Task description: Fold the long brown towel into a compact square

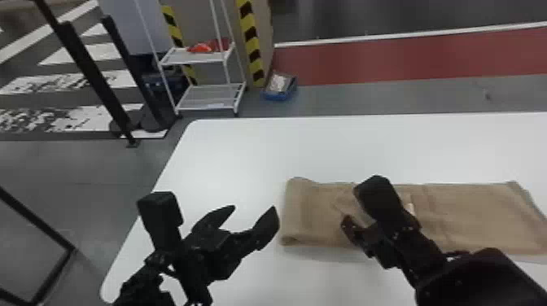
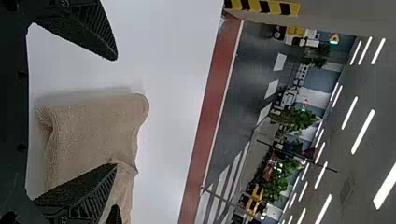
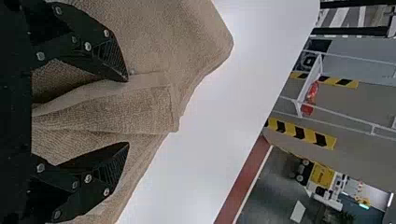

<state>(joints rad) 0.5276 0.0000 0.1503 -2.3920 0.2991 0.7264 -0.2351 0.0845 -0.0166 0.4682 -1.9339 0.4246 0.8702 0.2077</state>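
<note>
If you close the right gripper point(image 3: 126, 112) too deep, it could pinch lower layers along with the loose flap point(image 3: 144, 105) and drag the towel point(image 1: 480, 215) askew; too shallow a bite could let the flap slip. Your right arm angles in over the towel, fingers parted around the flap. Your left gripper point(image 1: 254, 207) sits beside the towel's left end, spread and empty. The towel lies lengthwise on the table point(image 1: 244, 154).

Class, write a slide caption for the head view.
Open left gripper beside the towel, right gripper over it, white table below.
</note>
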